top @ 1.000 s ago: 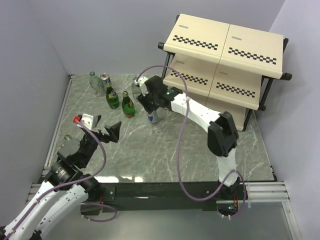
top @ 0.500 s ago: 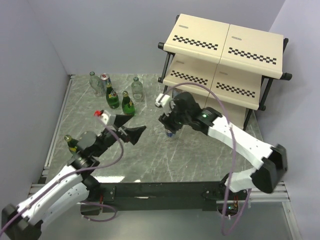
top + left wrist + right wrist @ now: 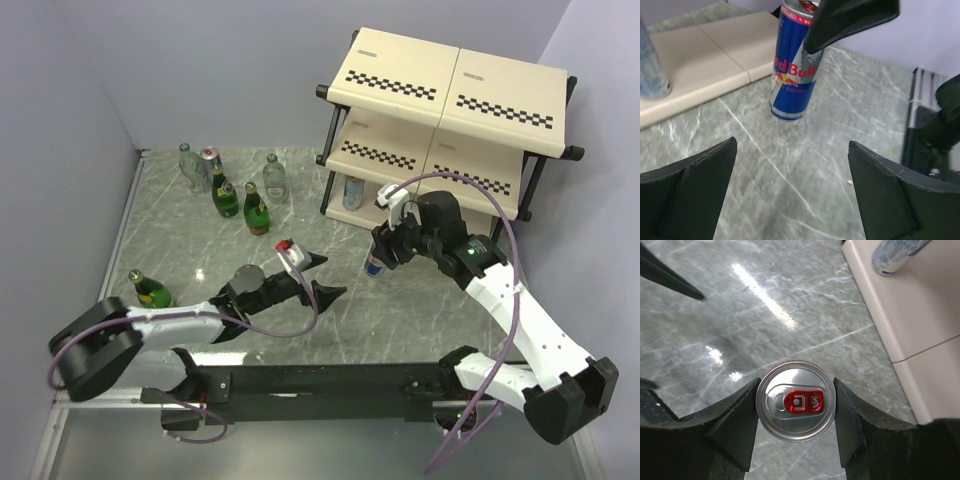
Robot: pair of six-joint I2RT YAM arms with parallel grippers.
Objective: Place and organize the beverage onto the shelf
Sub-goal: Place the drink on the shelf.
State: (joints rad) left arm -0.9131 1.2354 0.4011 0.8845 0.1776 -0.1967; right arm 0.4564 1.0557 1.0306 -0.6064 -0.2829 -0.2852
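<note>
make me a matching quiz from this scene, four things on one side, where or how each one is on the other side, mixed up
Column one
1. Red Bull can
2. left gripper
3. lone green bottle
4. silver-and-blue can

Column two
a. on the lowest board of the shelf
b. between the jaws of the right gripper
c. open, holding nothing
d. on the table near its left edge, apart from the other bottles

Pairs: 1-b, 2-c, 3-d, 4-a
</note>
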